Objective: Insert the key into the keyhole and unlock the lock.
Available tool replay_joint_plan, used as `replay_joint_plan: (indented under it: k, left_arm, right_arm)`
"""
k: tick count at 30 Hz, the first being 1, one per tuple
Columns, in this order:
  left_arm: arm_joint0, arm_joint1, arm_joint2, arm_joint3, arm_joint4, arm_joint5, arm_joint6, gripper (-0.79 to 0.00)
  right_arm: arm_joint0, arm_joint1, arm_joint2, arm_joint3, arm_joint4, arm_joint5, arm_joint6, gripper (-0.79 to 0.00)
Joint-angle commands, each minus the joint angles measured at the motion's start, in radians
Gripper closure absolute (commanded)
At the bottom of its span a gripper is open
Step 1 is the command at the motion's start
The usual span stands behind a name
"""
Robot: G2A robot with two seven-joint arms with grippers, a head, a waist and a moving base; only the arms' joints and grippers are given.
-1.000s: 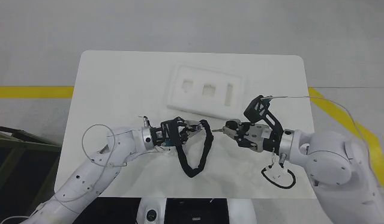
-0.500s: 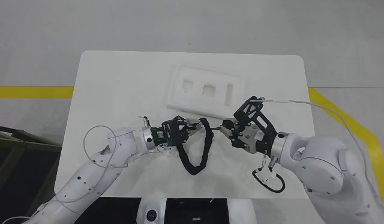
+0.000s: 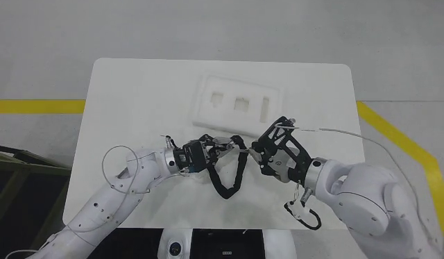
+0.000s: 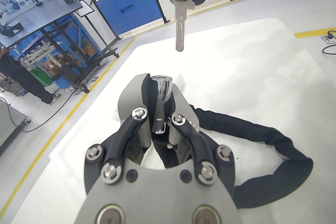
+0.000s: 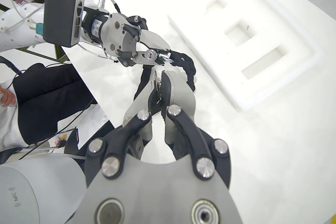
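Chrome and black mark the task's piece: a lock (image 4: 160, 107) with a bright cylinder body and a cable loop (image 3: 225, 182) in a black sleeve. The left gripper (image 4: 159, 87) is closed narrowly on the cylinder, one finger on each side, so that the end face with the keyhole (image 4: 162, 77) stands clear beyond the fingertips. The loop hangs from the held body and trails onto the white table (image 3: 139, 92), lying just below the two grippers in the top view. Facing the lock, the right gripper (image 5: 160, 78) pinches the bow of a silver key (image 4: 180, 28) between nearly closed jaws. The blade points at the keyhole and lies roughly in line with it — its tip is near the slot but apart from it, with a clear gap between. In the top view both grippers meet tip to tip at the lower centre of the frame, over the near half of the table, the left arm entering from the lower left and the right arm from the lower right. A white foam tray (image 3: 229, 122) with three recesses lies flat at the upper centre of the table — well apart from lock and key.
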Motion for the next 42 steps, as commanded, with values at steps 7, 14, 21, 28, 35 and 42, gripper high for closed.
replay_joint_plan:
  k: [7, 14, 21, 28, 35, 42]
  left_arm:
    - [-0.03, -0.021, 0.044, 0.033, 0.027, 0.021, 0.022, 0.0]
    - [-0.029, -0.028, 0.047, 0.043, 0.02, 0.056, 0.008, 0.0]
    - [-0.029, -0.028, 0.047, 0.043, 0.02, 0.056, 0.008, 0.0]
    - [-0.029, -0.028, 0.047, 0.043, 0.02, 0.056, 0.008, 0.0]
    - [-0.027, -0.028, 0.046, 0.043, 0.017, 0.058, 0.005, 0.0]
    - [-0.005, -0.028, 0.007, 0.036, -0.028, 0.064, -0.043, 0.0]
  right_arm:
    - [0.057, -0.014, -0.103, 0.0, -0.096, 0.081, 0.009, 0.0]
    - [0.099, -0.027, -0.166, 0.0, -0.221, 0.171, 0.034, 0.0]
    - [0.13, -0.042, -0.215, 0.0, -0.267, 0.225, 0.062, 0.0]
    - [0.144, -0.05, -0.222, 0.0, -0.272, 0.23, 0.076, 0.0]
    - [0.133, -0.053, -0.19, 0.0, -0.226, 0.214, 0.084, 0.0]
    - [0.075, -0.045, -0.093, 0.0, -0.132, 0.156, 0.068, 0.0]
